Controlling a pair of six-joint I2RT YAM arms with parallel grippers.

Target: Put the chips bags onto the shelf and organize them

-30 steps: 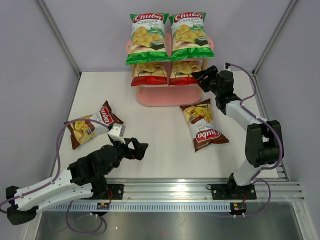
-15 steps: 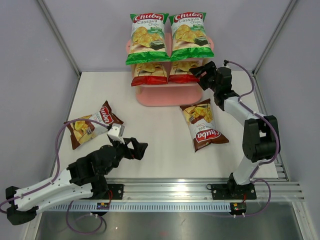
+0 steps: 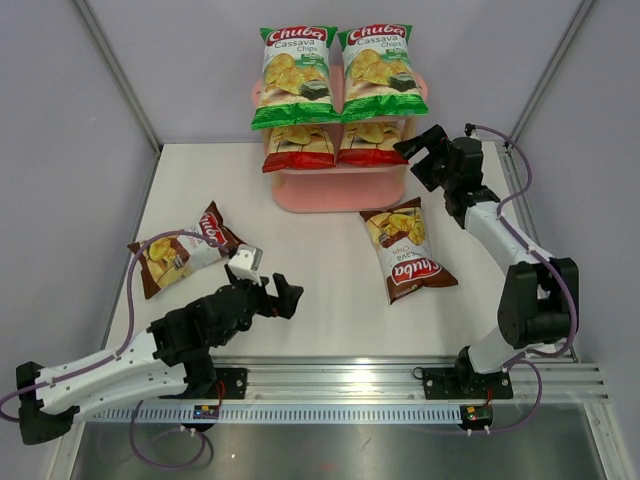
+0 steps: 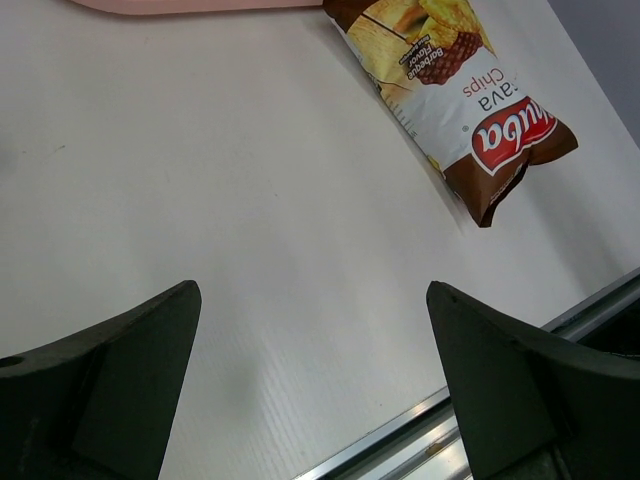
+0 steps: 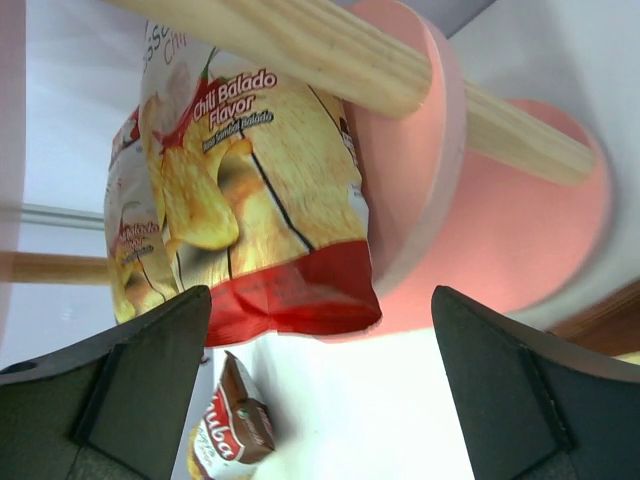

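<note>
The pink shelf (image 3: 340, 192) stands at the back with two green chips bags (image 3: 295, 75) (image 3: 378, 70) on its top board. Two red bags (image 3: 298, 147) (image 3: 372, 143) sit on the middle board. One brown bag (image 3: 405, 248) lies flat on the table to the right, another (image 3: 185, 250) to the left. My right gripper (image 3: 420, 150) hangs open just right of the middle board, facing the right red bag (image 5: 260, 200) without touching it. My left gripper (image 3: 287, 297) is open over bare table, with the right brown bag (image 4: 450, 90) ahead of it.
The shelf's pale wooden upright (image 5: 300, 40) and pink board edge (image 5: 430, 160) are close in front of the right gripper. A metal rail (image 3: 400, 378) runs along the table's near edge. Grey walls enclose the table on three sides.
The right gripper opened wide and drew back to the right, leaving the right red bag on the middle board. The left arm shifted slightly right and forward.
</note>
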